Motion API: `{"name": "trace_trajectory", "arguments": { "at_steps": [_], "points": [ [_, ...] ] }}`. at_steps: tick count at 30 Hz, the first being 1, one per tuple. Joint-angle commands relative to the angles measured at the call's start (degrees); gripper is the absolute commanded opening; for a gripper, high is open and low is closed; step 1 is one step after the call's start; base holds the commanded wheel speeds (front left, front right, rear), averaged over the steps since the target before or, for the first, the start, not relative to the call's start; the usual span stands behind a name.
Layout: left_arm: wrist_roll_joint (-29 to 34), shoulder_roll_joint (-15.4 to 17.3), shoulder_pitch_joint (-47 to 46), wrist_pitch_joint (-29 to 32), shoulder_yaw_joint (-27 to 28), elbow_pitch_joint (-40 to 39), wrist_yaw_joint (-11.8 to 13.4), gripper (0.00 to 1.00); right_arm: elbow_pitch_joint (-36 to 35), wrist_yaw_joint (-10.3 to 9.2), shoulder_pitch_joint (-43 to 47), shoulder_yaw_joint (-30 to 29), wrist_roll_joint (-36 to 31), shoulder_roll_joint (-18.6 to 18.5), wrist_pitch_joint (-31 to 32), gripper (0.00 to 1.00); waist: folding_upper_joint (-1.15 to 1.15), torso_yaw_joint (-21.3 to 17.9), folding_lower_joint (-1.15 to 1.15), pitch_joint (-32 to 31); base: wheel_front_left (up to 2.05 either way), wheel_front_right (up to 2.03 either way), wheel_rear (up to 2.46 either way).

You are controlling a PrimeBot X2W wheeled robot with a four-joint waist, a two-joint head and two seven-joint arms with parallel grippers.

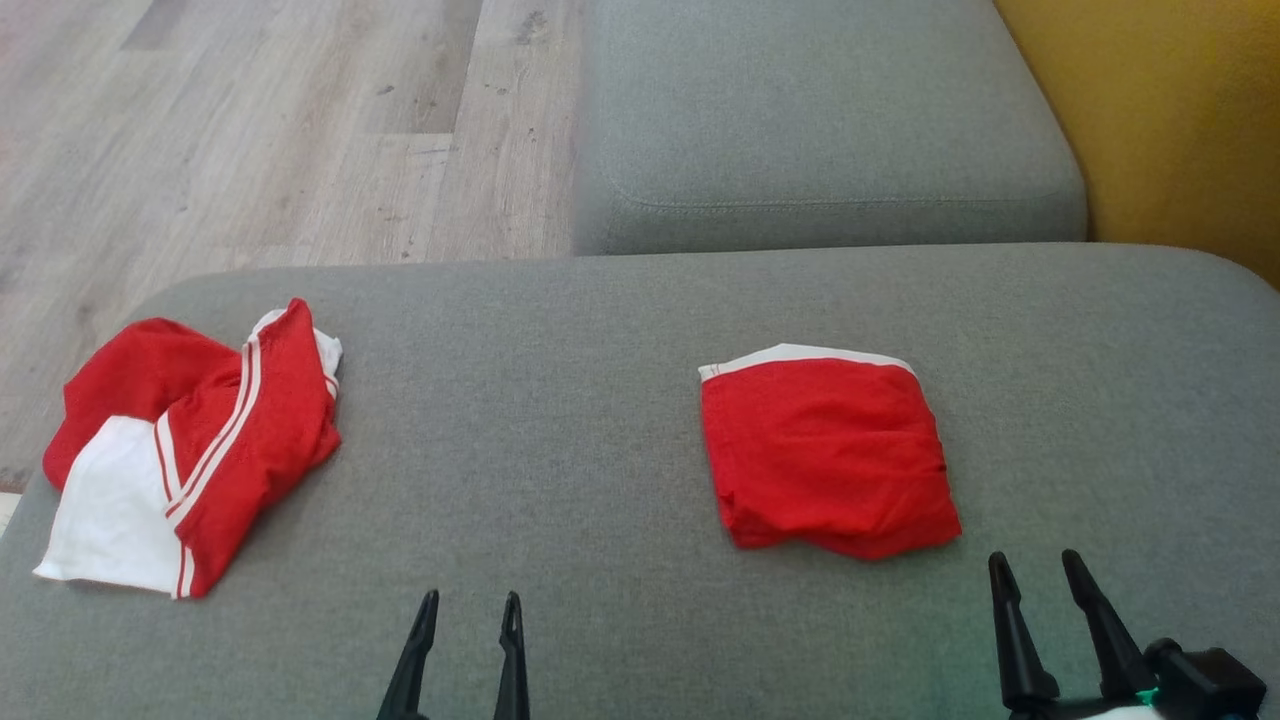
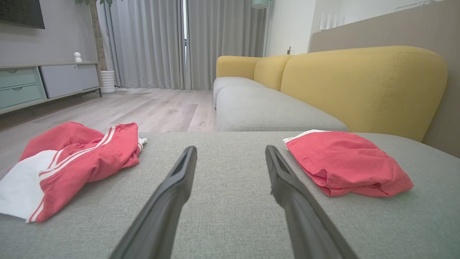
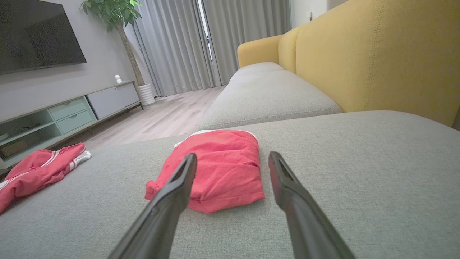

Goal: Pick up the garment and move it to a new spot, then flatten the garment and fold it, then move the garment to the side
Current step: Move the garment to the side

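Your left gripper (image 1: pixel 472 597): fingers spread, nothing between them, at near edge of grey fabric sofa cushion (image 1: pixel 560 400).
Your right gripper (image 1: pixel 1034 558): fingers spread, empty, near edge, toward right corner.
Folded red cloth garment with white band (image 1: pixel 825 460): right of centre, just beyond right gripper.
Crumpled red-and-white striped garment (image 1: pixel 200 440): at left edge, well apart from both grippers.

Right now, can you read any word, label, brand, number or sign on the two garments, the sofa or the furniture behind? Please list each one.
None: there is no text to read.
crumpled red and white garment: white stripes, no print or tag visible.
folded red garment: plain, with a white edge, no label visible.
television: dark screen, no legible logo.
cabinet: no markings.
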Motion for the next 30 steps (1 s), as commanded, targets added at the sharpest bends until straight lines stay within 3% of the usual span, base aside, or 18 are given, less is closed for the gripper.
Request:
{"name": "trace_trajectory", "arguments": {
  "at_steps": [1,18,23,30],
  "points": [
    [0.1,-0.2,-1.5,-0.3,1.7,-1.8,0.0,1.00,-1.5,-0.04,-1.4,1.4,-0.3,-1.0,-0.8,1.00,0.00,0.0,0.00,0.1,0.00,0.00,0.00],
    [-0.5,-0.2,-4.3,-0.3,-0.6,-2.2,0.5,1.00,3.6,-0.04,-7.1,2.1,0.1,-2.9,-0.2,1.00,0.00,2.5,0.00,7.3,0.00,0.00,0.00],
    [-0.9,-0.2,-7.1,-0.3,-2.0,-2.7,1.0,1.00,6.1,-0.04,-12.7,2.3,1.9,-4.4,3.6,1.00,0.00,3.6,0.00,12.1,0.00,0.00,0.00],
    [-1.4,-0.2,-10.9,-0.3,-3.9,-2.6,1.8,1.00,9.4,-0.04,-21.1,1.3,9.7,-7.4,13.4,1.00,0.00,4.4,0.00,16.3,0.00,0.00,0.00]
  ]
}}
